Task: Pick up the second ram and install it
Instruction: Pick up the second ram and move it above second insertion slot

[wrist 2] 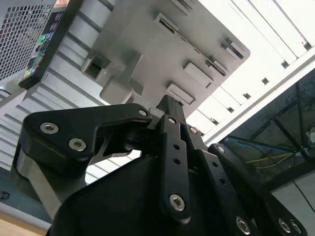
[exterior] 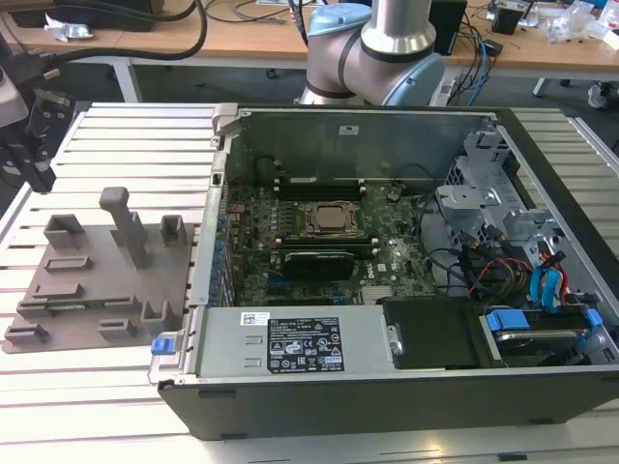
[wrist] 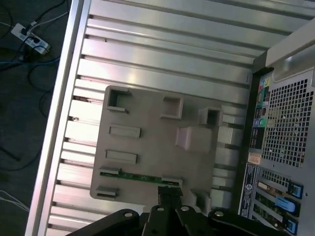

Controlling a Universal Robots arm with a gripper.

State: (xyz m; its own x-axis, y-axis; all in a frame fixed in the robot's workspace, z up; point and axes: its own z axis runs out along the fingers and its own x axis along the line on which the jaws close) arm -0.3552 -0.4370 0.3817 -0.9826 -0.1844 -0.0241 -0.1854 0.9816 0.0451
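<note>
Slatted aluminium table (exterior: 126,135). Open computer case (exterior: 387,396) mid-table, with a grey fixture plate (exterior: 97,290) at its 9 o'clock. Gripper (wrist 2: 170,104) hangs at the plate's 10 o'clock in the exterior view; in both wrist views its fingers look drawn together, holding nothing. Second ram (wrist: 135,176) sits in a slot toward the plate's 6 o'clock edge, untouched. Judged light, stiff and brittle: pinch across its thickness mid-length, clear of the contact edge

gripper (wrist: 170,191) body cut off at picture edge, arm (exterior: 387,43) cropped above in exterior view, computer case (wrist: 283,123) partly out of frame
</note>
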